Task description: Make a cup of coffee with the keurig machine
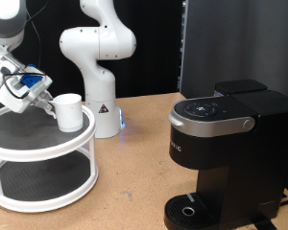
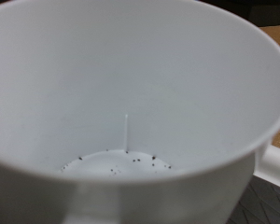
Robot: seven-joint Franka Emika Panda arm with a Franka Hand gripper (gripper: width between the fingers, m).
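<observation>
Where the round grey shelf (image 1: 29, 144) curves, the gripper (image 1: 46, 103) pinches the smooth white cup (image 1: 69, 111).

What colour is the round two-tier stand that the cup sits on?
White, with dark grey shelf surfaces; the stand under the cup shows best in the exterior view.

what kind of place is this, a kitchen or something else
Probably a robotics lab bench, not a kitchen: a second white robot arm stands on the wooden table, with a Keurig machine and a two-tier round stand set out.
</observation>
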